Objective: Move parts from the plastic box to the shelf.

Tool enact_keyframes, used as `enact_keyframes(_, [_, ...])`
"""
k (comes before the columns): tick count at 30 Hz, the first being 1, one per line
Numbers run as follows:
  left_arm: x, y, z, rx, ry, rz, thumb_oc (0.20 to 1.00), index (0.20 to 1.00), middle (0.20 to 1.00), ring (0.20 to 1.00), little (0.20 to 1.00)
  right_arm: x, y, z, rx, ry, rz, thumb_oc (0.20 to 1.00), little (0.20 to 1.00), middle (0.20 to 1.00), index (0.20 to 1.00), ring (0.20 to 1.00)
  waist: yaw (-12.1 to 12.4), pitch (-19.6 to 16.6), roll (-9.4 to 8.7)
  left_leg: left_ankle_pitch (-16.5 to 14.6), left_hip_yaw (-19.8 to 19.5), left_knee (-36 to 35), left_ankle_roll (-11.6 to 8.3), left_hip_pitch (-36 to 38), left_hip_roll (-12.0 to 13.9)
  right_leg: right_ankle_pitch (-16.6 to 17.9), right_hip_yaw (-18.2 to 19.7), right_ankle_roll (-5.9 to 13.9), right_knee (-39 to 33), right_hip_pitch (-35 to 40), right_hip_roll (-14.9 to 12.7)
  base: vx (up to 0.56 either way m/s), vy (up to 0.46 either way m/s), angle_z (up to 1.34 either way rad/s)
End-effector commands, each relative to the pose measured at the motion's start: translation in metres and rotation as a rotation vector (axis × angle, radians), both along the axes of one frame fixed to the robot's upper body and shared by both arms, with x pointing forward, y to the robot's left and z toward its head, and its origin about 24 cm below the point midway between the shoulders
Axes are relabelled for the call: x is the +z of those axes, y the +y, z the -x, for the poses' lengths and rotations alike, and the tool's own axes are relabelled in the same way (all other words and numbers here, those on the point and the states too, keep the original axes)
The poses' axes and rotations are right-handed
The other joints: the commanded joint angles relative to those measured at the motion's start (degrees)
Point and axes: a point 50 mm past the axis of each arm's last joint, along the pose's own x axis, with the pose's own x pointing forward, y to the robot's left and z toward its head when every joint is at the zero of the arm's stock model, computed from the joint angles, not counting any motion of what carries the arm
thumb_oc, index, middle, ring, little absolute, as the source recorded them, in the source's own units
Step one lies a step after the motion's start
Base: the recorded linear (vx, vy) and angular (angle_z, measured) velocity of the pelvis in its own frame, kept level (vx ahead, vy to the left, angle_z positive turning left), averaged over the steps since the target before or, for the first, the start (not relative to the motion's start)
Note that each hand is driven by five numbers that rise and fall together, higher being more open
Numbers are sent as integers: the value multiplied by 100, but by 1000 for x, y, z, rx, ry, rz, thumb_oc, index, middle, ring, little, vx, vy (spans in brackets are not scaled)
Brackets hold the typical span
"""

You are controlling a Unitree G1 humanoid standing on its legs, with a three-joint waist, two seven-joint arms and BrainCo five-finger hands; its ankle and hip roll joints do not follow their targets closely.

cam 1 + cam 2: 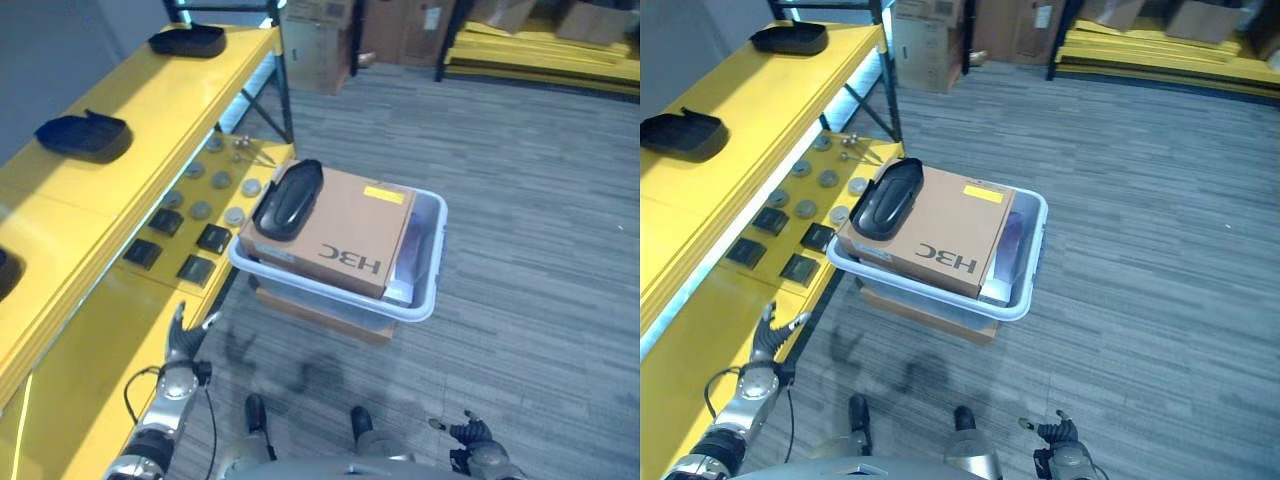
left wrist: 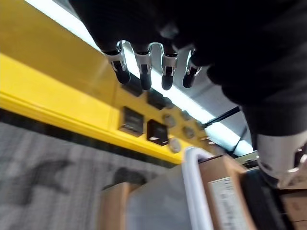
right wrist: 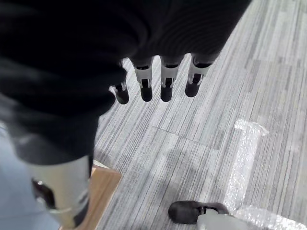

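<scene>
Shelving of long yellow boards [image 1: 120, 130] runs along the robot's left, the pale translucent plastic box [image 1: 425, 290] sits ahead holding a black oval moulded part [image 1: 290, 197] lengthwise atop a brown cardboard carton [image 1: 345, 235], nearer the relaxed, empty left hand [image 1: 180, 345] than the low, empty, loose-fingered right hand [image 1: 470, 435].

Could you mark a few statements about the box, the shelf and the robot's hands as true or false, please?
1. A black part lies on the cardboard carton in the plastic box. True.
2. The left hand is holding a black part. False: it hangs empty, fingers relaxed, beside the shelf.
3. Black parts already sit on the shelf top. True.
4. The plastic box stands on the shelf. False: it rests on another carton on the floor beside the shelf.
5. The right hand grips the box rim. False: it hangs open, apart from the box.
</scene>
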Motion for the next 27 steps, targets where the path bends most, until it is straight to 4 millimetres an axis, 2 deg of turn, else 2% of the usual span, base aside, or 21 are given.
enact_keyframes(1, [-6, 4, -1, 51, 36, -5, 1000, 1000, 1000, 1000, 1000, -3, 9, 1, -8, -11, -20, 1000, 1000, 1000, 1000, 1000, 38, -109, 28, 94, 156, 247, 92, -142, -153, -337, 143, 402, 330, -17, -117, 142, 278, -118])
enact_keyframes(2, [-6, 4, -1, 50, 35, -5, 1000, 1000, 1000, 1000, 1000, -3, 9, 0, -8, -12, -20, 1000, 1000, 1000, 1000, 1000, 42, -107, 26, 93, 161, 246, 93, -137, -156, -338, 147, 403, 329, -14, -121, 226, 409, -97])
enact_keyframes(5, [-23, 3, 16, 41, 150, -8, 1000, 1000, 1000, 1000, 1000, -6, 12, 3, -50, -4, -35, 1000, 1000, 1000, 1000, 1000, 22, -253, -3, -76, 371, 165, 280, 75, -383, -331, 294, 594, 567, -99, -371, 200, 316, -22])
enact_keyframes(7, [-32, 4, 25, 28, 231, -2, 1000, 1000, 1000, 1000, 1000, -6, 18, -2, -62, -17, -64, 1000, 1000, 1000, 1000, 1000, 1, -279, -42, -216, 549, 120, 413, 230, -495, -276, 433, 747, 1098, -350, -481, 181, 320, -33])
enact_keyframes(8, [-34, 6, 28, 16, 258, -14, 1000, 1000, 1000, 1000, 1000, -3, 21, -14, -68, -60, -81, 1000, 1000, 1000, 1000, 1000, -15, -242, -76, -277, 659, 78, 472, 338, -540, -105, 569, 857, 1323, -575, -478, 121, 223, -64])
enact_keyframes(9, [-34, 6, 28, 16, 258, -14, 1000, 1000, 1000, 1000, 1000, -3, 21, -14, -68, -60, -81, 1000, 1000, 1000, 1000, 1000, -12, -242, -77, -277, 661, 78, 472, 338, -539, -105, 571, 857, 1324, -576, -478, 135, 243, -76])
enact_keyframes(10, [-36, 9, 31, 1, 292, -18, 1000, 1000, 1000, 1000, 1000, 2, 26, -27, -87, -138, -125, 1000, 1000, 1000, 1000, 1000, -70, -204, -85, -327, 715, 55, 507, 397, -547, -57, 715, 865, 1557, -724, -347, 63, 112, -51])
enact_keyframes(11, [-36, 9, 31, 1, 292, -18, 1000, 1000, 1000, 1000, 1000, 2, 26, -27, -87, -137, -125, 1000, 1000, 1000, 1000, 1000, -62, -207, -86, -329, 724, 55, 507, 396, -546, -63, 725, 865, 1570, -736, -345, 155, 207, -38])
enact_keyframes(12, [-39, 14, 37, -15, 329, -35, 1000, 1000, 1000, 1000, 1000, 15, 32, -49, -25, -246, -132, 1000, 1000, 1000, 1000, 1000, -138, -237, -96, -424, 826, -2, 532, 453, -601, 27, 833, 867, 1308, -831, -342, 94, 97, -21])
enact_keyframes(13, [-39, 14, 37, -15, 330, -35, 1000, 1000, 1000, 1000, 1000, 15, 32, -49, -25, -245, -131, 1000, 1000, 1000, 1000, 1000, -132, -238, -96, -429, 833, -2, 534, 458, -601, 31, 840, 870, 1297, -824, -343, 139, 132, -21])
enact_keyframes(14, [-38, 22, 37, -16, 347, -58, 1000, 1000, 1000, 1000, 1000, 40, 38, -77, 79, -402, -110, 1000, 1000, 1000, 1000, 1000, -227, -206, -107, -468, 839, -2, 538, 432, -656, 235, 1027, 841, 888, -1094, -248, 49, 38, -33])
enact_keyframes(15, [-38, 22, 38, -16, 348, -58, 1000, 1000, 1000, 1000, 1000, 40, 38, -77, 79, -401, -109, 1000, 1000, 1000, 1000, 1000, -228, -210, -104, -473, 839, -2, 539, 432, -655, 236, 1026, 842, 881, -1091, -248, 76, 38, -46])
enact_keyframes(17, [-37, 28, 39, 9, 356, -67, 1000, 1000, 1000, 1000, 1000, 85, 46, -106, 236, -638, -43, 1000, 1000, 1000, 1000, 1000, -355, -115, -131, -506, 863, -2, 534, 476, -671, 426, 1108, 853, 670, -1447, -107, 84, -13, -35])
enact_keyframes(18, [-36, 28, 37, 17, 346, -71, 1000, 1000, 1000, 1000, 1000, 107, 46, -111, 293, -737, 11, 1000, 1000, 1000, 1000, 1000, -436, -50, -143, -543, 866, -2, 527, 530, -661, 444, 1064, 851, 698, -1560, -64, 105, -52, -6])
enact_keyframes(20, [-36, 26, 37, 22, 332, -77, 1000, 1000, 1000, 1000, 1000, 130, 51, -109, 339, -868, 40, 1000, 1000, 1000, 1000, 1000, -450, -67, -198, -562, 878, 16, 488, 603, -674, 415, 865, 803, 643, -1377, -199, 108, -83, 23])
enact_keyframes(23, [-39, 16, 39, 30, 325, -62, 1000, 1000, 1000, 1000, 1000, 160, 53, -104, 354, -1037, 24, 1000, 1000, 1000, 1000, 1000, -484, -141, -123, -556, 788, 1, 414, 660, -610, 340, 718, 721, 551, -1199, -163, 114, -108, 44])
enact_keyframes(25, [-41, 2, 39, -34, 316, -68, 1000, 1000, 1000, 1000, 1000, 182, 53, -105, 356, -1143, 13, 1000, 1000, 1000, 1000, 1000, -470, -175, -63, -526, 725, 0, 388, 625, -574, 326, 569, 688, 454, -1110, -179, 65, -141, 24])
enact_keyframes(26, [-41, -13, 35, -151, 302, -89, 1000, 1000, 1000, 1000, 1000, 196, 58, -112, 385, -1207, 5, 1000, 1000, 1000, 1000, 1000, -424, -180, -1, -470, 650, -2, 363, 520, -543, 321, 442, 662, 329, -1073, -193, 7, -142, 15])
enact_keyframes(27, [-43, -17, 37, -174, 317, -91, 1000, 1000, 1000, 1000, 1000, 202, 63, -117, 403, -1235, -6, 1000, 1000, 1000, 1000, 1000, -369, -167, 13, -446, 632, -2, 349, 465, -529, 325, 380, 658, 270, -1069, -204, -18, -139, 36])
